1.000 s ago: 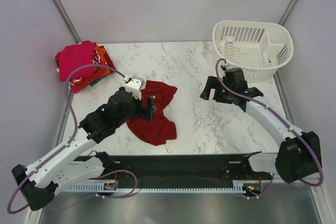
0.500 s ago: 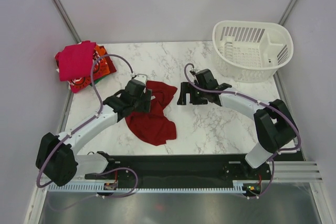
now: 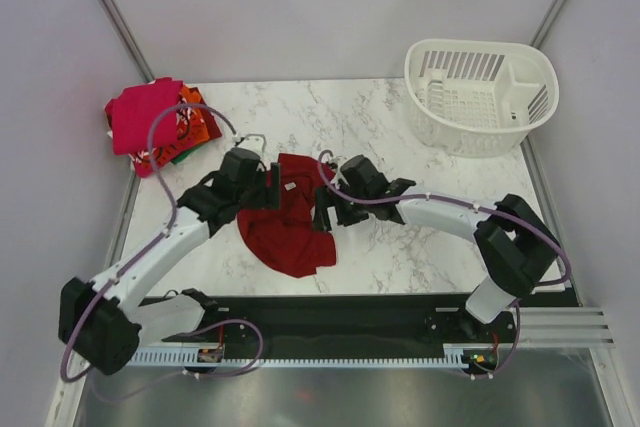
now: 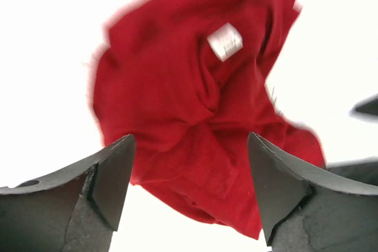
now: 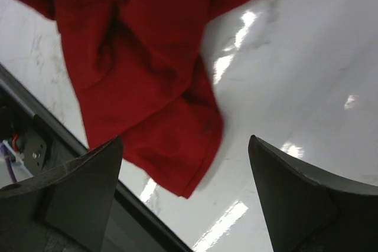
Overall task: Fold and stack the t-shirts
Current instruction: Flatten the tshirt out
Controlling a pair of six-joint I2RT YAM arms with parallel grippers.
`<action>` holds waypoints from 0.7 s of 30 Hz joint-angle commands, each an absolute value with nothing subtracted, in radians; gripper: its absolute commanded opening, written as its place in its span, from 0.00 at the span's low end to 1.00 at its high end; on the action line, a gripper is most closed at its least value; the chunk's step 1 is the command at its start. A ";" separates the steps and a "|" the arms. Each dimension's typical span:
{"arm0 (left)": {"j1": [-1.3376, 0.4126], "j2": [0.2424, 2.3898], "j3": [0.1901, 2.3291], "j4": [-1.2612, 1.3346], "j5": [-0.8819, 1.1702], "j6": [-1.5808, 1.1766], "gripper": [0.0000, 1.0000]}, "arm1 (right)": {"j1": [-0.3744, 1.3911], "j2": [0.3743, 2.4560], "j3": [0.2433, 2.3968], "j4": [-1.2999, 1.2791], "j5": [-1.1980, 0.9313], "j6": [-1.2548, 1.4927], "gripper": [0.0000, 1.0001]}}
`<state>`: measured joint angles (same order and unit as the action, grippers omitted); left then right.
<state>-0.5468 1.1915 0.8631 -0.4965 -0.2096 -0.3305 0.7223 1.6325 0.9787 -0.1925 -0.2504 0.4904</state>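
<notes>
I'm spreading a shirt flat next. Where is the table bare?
Bare marble runs along the far edge between the stacked shirts and the basket, and beyond the right arm. Crowded: left end effector and right end effector flank the dark red shirt.

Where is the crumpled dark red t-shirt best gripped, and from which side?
Probably at its two outer edges near the white neck label, the left gripper coming from the left and the right gripper from the right. The dark red t-shirt is bunched in the middle, but its edges lie flat on the table.
</notes>
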 commanded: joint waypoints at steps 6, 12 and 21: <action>-0.316 0.838 0.876 -0.555 -0.319 -0.259 0.92 | 0.975 1.796 1.290 -0.279 -0.076 0.440 0.88; -0.276 0.696 0.747 -0.548 -0.290 -0.285 0.94 | 1.077 1.985 1.499 -0.397 0.029 0.440 0.82; -0.270 0.723 0.755 -0.518 -0.278 -0.258 0.94 | 1.111 2.095 1.612 -0.503 0.164 0.445 0.70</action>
